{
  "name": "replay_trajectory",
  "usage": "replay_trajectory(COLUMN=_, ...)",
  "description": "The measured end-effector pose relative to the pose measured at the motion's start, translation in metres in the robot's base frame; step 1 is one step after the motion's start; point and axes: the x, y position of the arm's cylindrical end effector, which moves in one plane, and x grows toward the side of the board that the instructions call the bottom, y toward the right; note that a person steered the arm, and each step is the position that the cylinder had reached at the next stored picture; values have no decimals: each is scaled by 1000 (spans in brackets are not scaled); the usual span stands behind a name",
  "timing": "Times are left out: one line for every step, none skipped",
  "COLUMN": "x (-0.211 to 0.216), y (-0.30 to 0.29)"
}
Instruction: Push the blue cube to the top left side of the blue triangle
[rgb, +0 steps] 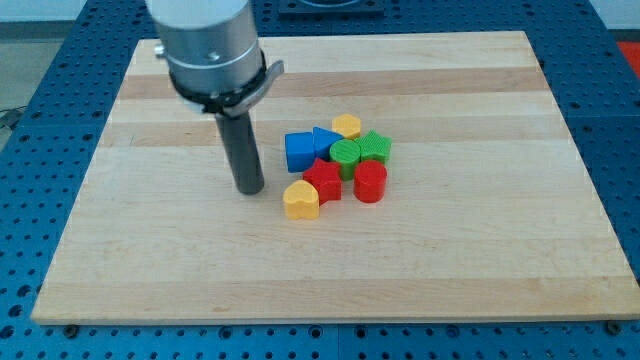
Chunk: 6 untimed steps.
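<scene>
No pincer on this rig, so nothing open, shut or held; just a rod, and my tip (250, 190) sits on the table (480, 270) to the view's left of the cluster, apart from every block, nearest the yellow heart (301, 200) at lower right of it. Blue cube (300, 151) is up and right of the tip, at the cluster's left edge, touching the blue triangle (324, 141) on its right side. Looks like the cube sits left, maybe slightly below-left, of the triangle, so the job seems nearly done; it needs a short nudge toward the view's top. Best bet: bring the tip under the cube's lower face, between cube and yellow heart, then push up gently. Risk: red star (323, 181) and yellow heart are close, easy to clip. Behind those: green cylinder (346, 153), green star (376, 148), yellow hexagon (347, 126), red cylinder (370, 182), all packed tight, so a sideways push would drag the triangle along.
</scene>
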Motion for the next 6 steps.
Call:
replay_trajectory(x=-56, y=8)
replay_trajectory(x=-80, y=67)
replay_trajectory(x=-80, y=174)
replay_trajectory(x=-81, y=278)
replay_trajectory(x=-97, y=292)
replay_trajectory(x=-104, y=214)
